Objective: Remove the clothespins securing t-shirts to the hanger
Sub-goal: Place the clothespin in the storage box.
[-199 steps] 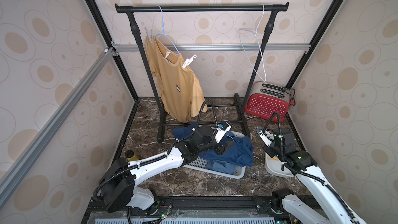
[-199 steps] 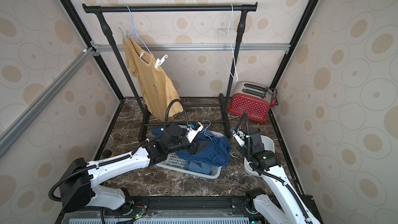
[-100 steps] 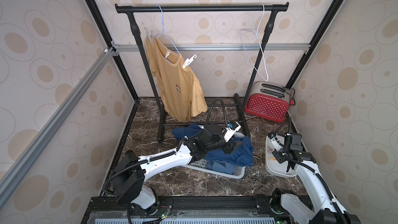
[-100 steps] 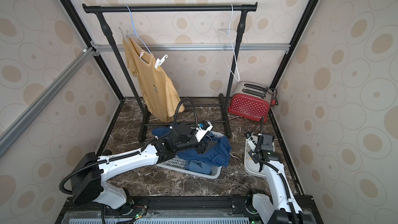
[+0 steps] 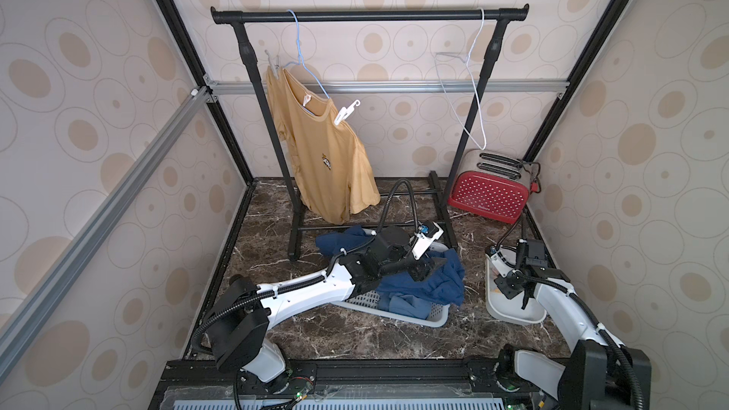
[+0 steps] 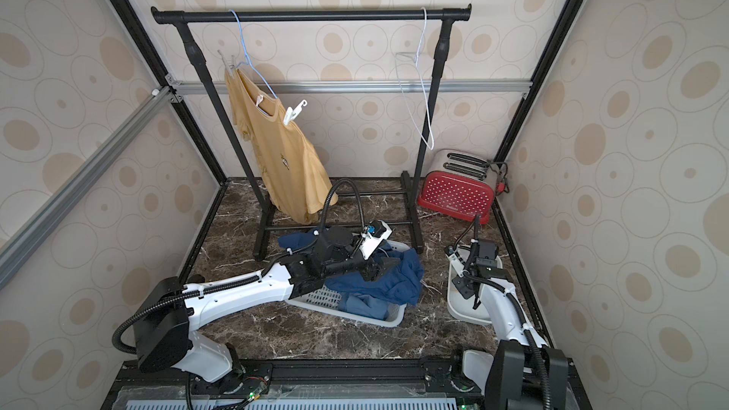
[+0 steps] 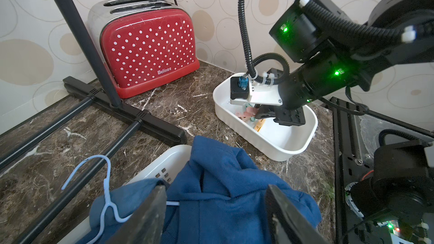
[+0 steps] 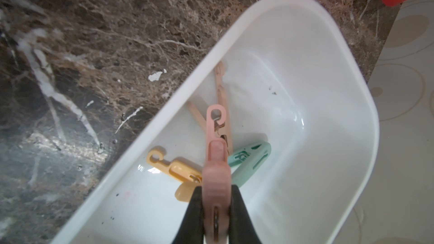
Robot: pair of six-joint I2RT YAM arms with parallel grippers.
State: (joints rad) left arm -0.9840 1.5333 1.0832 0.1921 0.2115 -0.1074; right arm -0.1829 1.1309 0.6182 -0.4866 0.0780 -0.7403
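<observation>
Room: dark marbled floor (image 5: 315, 333), closed in by walls papered with beige circles.
Rail: a black clothes rail (image 5: 367, 15) stands at the back, with a red dotted toaster (image 5: 489, 195) just beside one of its feet.
Yellow t-shirt (image 5: 319, 159): hangs from a blue hanger (image 5: 300, 53) on the rail. A white clothespin (image 5: 346, 112) clips one shoulder and a grey clothespin (image 5: 273, 61) clips the other.
White hanger (image 5: 471, 84): hooked on the rail near the post by the toaster.
Blue t-shirts (image 5: 426, 285): heaped in a white basket (image 5: 434, 319) on the floor. In the left wrist view a second blue hanger (image 7: 105, 195) lies on them.
Left gripper (image 7: 216, 187): jaws well apart with nothing between them, just above the blue heap.
Right gripper (image 8: 216, 191): closed on a pink clothespin (image 8: 215, 160), held over a white tray (image 8: 328, 43).
Tray contents: a yellow clothespin (image 8: 173, 165), a teal clothespin (image 8: 249, 160) and a pale pink clothespin (image 8: 222, 95) lie loose, close together.
</observation>
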